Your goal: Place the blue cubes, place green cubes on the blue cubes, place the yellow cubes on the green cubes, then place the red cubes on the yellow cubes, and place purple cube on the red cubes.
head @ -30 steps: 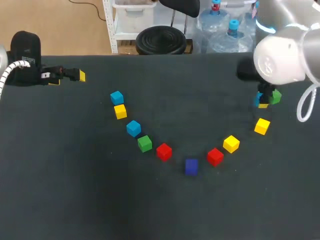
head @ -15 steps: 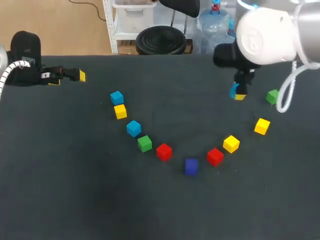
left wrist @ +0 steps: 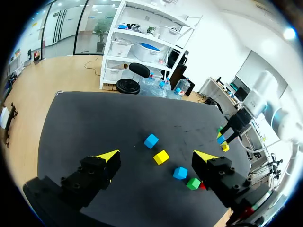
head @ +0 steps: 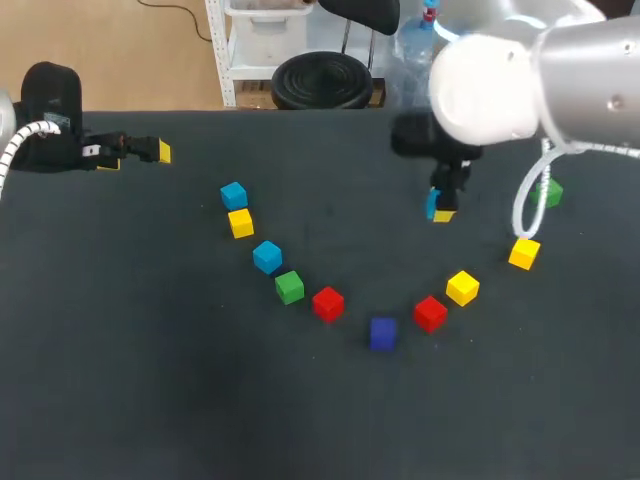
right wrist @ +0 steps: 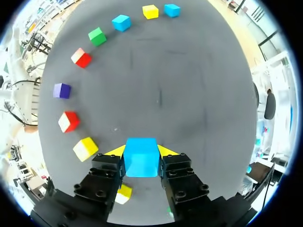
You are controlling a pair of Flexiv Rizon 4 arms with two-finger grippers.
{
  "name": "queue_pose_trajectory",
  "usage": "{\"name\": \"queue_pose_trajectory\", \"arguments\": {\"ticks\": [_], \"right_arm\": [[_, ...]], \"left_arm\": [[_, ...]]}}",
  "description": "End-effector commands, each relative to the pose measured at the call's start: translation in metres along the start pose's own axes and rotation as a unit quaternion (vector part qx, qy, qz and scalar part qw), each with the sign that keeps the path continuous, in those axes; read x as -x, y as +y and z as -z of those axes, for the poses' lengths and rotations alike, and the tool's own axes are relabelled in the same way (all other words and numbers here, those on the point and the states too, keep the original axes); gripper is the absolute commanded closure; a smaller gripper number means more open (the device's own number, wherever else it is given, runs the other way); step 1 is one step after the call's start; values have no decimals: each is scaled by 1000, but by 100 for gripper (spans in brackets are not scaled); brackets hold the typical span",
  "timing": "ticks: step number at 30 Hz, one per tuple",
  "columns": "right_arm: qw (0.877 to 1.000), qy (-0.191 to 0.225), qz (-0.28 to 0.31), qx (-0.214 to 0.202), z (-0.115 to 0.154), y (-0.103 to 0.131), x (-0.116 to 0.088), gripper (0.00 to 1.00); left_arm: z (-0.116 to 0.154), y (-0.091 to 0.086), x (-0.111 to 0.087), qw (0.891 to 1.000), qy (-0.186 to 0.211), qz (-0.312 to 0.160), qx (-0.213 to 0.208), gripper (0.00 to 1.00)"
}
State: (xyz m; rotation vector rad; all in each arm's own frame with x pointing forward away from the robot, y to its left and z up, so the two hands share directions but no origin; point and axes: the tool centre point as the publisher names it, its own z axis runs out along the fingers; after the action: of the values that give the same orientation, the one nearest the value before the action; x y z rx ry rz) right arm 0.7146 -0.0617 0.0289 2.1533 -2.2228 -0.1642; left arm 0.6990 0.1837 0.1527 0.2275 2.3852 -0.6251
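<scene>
R arm shifted left toward table centre, R gripper clamping blue cube. L gripper wide, far-left edge.

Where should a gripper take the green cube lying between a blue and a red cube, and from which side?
Come straight down from above and grip the green cube by the two upright faces looking across the row. The blue cube and red cube sit close on its other two sides, likely leaving little room for fingers there; its top is bare.
</scene>
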Motion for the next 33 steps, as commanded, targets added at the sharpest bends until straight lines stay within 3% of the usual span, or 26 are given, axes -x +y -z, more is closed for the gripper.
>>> {"name": "queue_pose_trajectory", "arguments": {"ticks": [1, 13, 33], "right_arm": [[1000, 8, 9, 4, -14, -10, 15, 100], [998, 37, 45, 0, -35, -3, 17, 100], [998, 49, 38, -2, -49, 2, 18, 100]], "left_arm": [[-1, 2, -1, 1000, -3, -1, -5, 0], [-1, 2, -1, 1000, -3, -1, -5, 0], [-1, 2, -1, 1000, -3, -1, -5, 0]]}}
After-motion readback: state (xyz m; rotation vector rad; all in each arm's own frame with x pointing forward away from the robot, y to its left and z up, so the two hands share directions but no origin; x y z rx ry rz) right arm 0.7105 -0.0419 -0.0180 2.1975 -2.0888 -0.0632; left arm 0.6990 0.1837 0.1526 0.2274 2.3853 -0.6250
